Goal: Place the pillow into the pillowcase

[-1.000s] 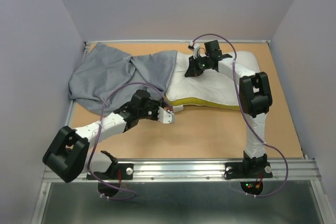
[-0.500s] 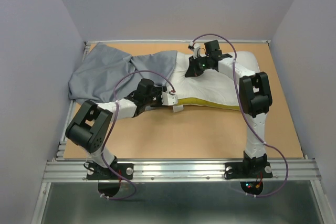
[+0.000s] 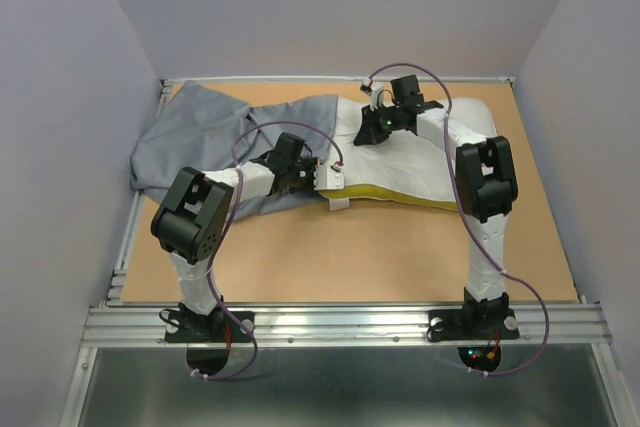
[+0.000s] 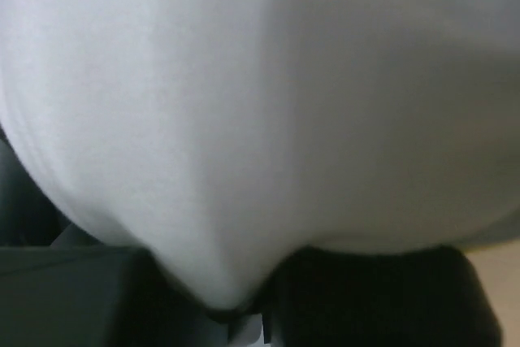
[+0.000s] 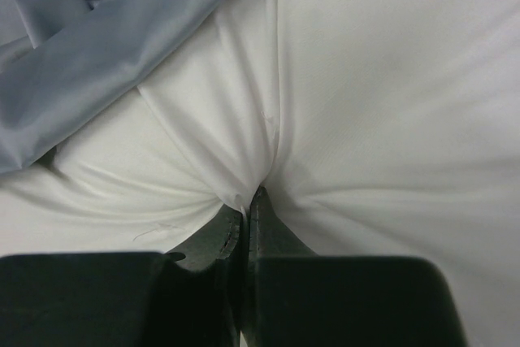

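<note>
The pillow (image 3: 420, 162) lies on the surface (image 3: 400, 247), with the pillowcase (image 3: 200, 137) overlapping its left end. The right fingers (image 5: 258, 225) are closed, pinching a pillow fold. The left fingers (image 3: 325, 179) meet its near edge, possibly gripping; blur hides their gap.

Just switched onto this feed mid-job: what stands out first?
The white pillow with its yellow edge lies across the far middle of the table, its left end partly covered by the crumpled grey pillowcase at far left. The right gripper is shut on a pinched fold of the pillow's top; the left gripper sits at its near-left corner.
</note>
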Available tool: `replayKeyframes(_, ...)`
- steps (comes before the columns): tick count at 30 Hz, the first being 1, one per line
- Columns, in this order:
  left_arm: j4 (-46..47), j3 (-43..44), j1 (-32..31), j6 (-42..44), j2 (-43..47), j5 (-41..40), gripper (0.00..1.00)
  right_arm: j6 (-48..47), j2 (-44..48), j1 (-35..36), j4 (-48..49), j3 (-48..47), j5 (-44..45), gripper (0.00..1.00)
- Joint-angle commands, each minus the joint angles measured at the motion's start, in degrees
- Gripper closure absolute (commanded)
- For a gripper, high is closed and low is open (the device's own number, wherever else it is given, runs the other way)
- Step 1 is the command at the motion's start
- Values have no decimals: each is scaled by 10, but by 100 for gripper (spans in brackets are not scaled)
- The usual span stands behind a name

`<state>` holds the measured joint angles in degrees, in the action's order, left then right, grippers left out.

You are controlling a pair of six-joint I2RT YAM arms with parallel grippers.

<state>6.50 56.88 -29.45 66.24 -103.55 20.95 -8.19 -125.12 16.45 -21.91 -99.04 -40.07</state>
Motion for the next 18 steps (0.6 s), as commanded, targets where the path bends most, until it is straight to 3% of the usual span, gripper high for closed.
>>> replayKeyframes(1,-135,47,15,28,4,39,99,33,-15,-5,-14,-40,5,99)
replayKeyframes(11,-282,31,24,112,185,123,100,101,-41,-5,-11,-79,79,100)
replayKeyframes(18,-337,39,12,131,231,132,100,141,-52,-5,-8,-94,153,99)
